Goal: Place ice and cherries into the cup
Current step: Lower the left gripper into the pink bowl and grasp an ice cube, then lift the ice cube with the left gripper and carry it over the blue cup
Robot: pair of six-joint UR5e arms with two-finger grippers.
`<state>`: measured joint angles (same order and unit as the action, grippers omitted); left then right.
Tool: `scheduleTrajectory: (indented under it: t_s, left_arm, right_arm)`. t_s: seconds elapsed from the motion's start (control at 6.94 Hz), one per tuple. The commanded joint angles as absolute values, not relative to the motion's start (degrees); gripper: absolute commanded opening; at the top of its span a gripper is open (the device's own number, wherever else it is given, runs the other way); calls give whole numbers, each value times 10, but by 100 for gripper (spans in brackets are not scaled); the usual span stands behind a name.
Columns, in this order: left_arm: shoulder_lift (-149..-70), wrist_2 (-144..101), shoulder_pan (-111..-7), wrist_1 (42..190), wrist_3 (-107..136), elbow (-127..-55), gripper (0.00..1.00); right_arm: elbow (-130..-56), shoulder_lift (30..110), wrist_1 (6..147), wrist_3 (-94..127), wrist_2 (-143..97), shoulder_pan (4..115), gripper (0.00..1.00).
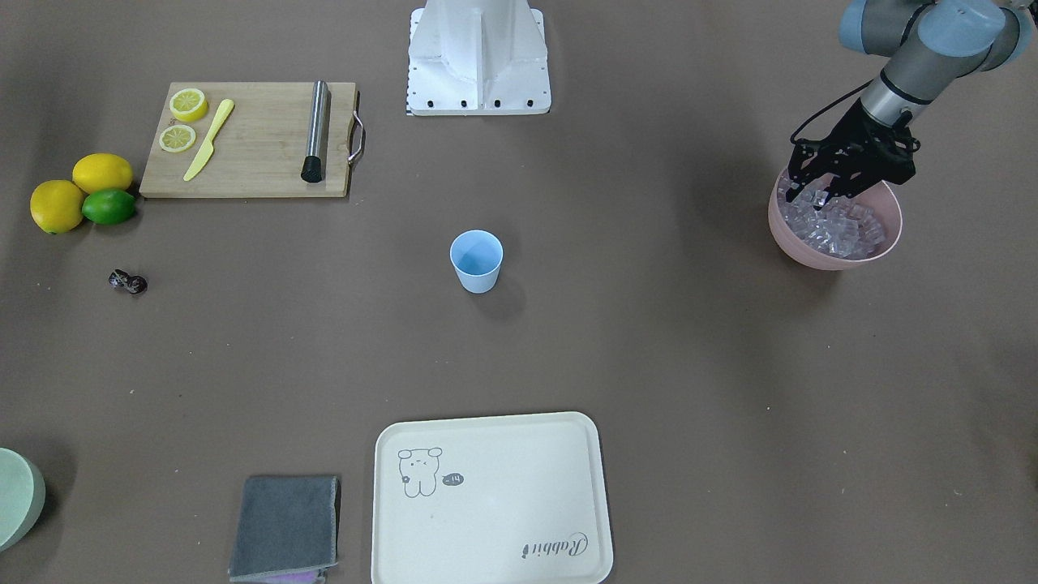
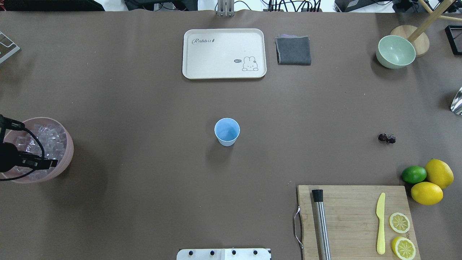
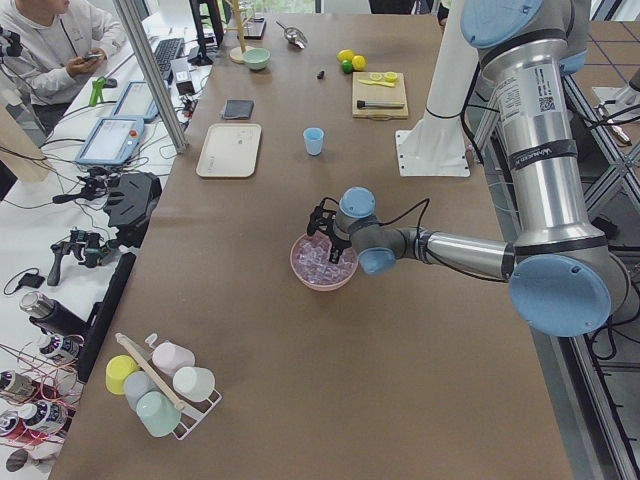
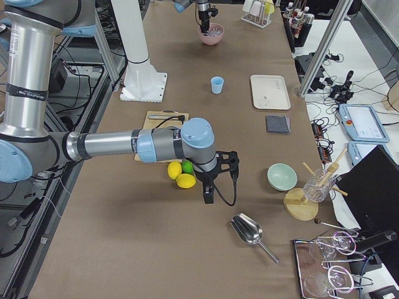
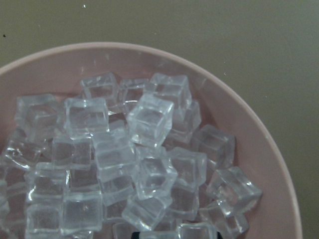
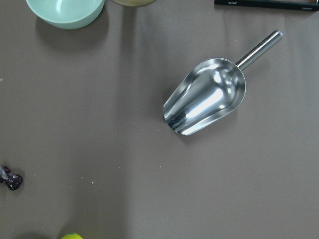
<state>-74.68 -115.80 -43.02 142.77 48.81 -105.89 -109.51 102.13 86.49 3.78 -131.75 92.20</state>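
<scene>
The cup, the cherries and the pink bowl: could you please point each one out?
cup [image 2: 227,131]: overhead view, inside wall.
cherries [image 2: 386,138]: overhead view, where both fruits meet.
pink bowl [image 1: 799,247]: front-facing view, outer wall.

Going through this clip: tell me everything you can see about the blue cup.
The cup is a small light blue tumbler that looks like plastic. It tapers toward its base and has no handle. It stands upright with its mouth open, near the middle of the table. The overhead view shows only blue inside, so it looks empty, with no ice or cherries in it. It casts a soft shadow, and nothing touches it but the table.
</scene>
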Motion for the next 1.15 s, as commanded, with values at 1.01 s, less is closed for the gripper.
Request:
scheduleTrajectory:
  t_s: [1.01]
  left_arm:
    - [-981,-1273,-540,1424,617,-1026,0]
  right_arm:
    - [-1094,1021,865,37,-1317,922,100]
